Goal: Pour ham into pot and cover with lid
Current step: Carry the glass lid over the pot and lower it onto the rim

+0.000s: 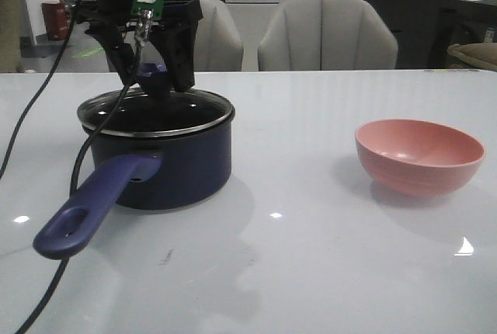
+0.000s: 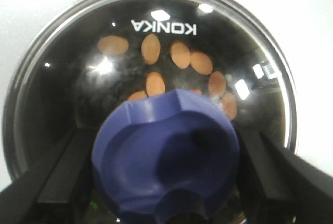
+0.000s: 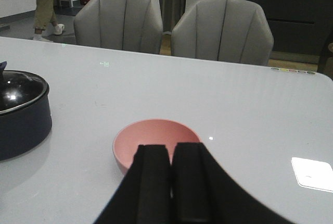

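1. The pot (image 1: 167,159), a dark navy saucepan, stands on the left half of the white table (image 1: 311,256); its long purple-blue handle (image 1: 93,202), with an oval hole at the end, reaches out toward the camera and to the left in the front view.
2. The lid (image 1: 155,113) — clear glass with a thin steel rim — sits slightly off-centre on the pot's rim, and its left edge juts out past that rim.
3. The ham (image 2: 179,54) lies inside the pot under the glass: in the left wrist view, orange-pink round slices are scattered over the dark bottom, some partly hidden behind the knob (image 2: 166,156).
4. The word KONKA is printed on the lid glass and reads upside down in the left wrist view.
5. The left gripper (image 1: 154,66) hangs straight over the lid, its jaws spread, one black finger (image 2: 57,182) on each side of the dark blue flared knob; from these views I cannot tell whether the pads touch it.
6. The right gripper (image 3: 170,182) has its two black fingers pressed together with nothing between them; it hovers near the pink bowl (image 1: 419,155).
7. That bowl stands upright on the right half of the table, well apart from the pot — nothing shows inside it.
8. Two grey upholstered chairs (image 3: 221,26) stand behind the far edge of the table.
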### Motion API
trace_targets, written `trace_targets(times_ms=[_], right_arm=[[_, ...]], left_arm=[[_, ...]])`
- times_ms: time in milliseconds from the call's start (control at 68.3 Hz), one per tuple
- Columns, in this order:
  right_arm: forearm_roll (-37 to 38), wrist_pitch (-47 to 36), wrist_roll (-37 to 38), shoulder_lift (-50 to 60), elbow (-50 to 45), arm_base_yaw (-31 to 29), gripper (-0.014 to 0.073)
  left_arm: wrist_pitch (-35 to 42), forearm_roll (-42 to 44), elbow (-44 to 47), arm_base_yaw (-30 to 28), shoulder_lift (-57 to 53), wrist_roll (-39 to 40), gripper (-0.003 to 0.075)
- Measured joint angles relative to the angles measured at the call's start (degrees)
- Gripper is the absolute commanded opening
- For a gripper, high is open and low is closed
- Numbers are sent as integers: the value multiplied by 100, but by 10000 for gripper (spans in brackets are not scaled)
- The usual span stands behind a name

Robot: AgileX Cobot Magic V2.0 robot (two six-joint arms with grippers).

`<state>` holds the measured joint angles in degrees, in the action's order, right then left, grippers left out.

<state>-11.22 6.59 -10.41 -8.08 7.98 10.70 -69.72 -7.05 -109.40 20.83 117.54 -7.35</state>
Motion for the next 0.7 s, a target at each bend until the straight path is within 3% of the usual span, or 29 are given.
trace_targets(times_ms=[249,483,703], right_arm=[[0,0,0,0,0,0,148],[0,0,0,0,0,0,148],[0,0,0,0,0,0,148]], left_arm=[[23,-9,0,0,0,36,526],[23,-38,-40,0,0,36,650],[-74,-52,-79,0,0,36,648]])
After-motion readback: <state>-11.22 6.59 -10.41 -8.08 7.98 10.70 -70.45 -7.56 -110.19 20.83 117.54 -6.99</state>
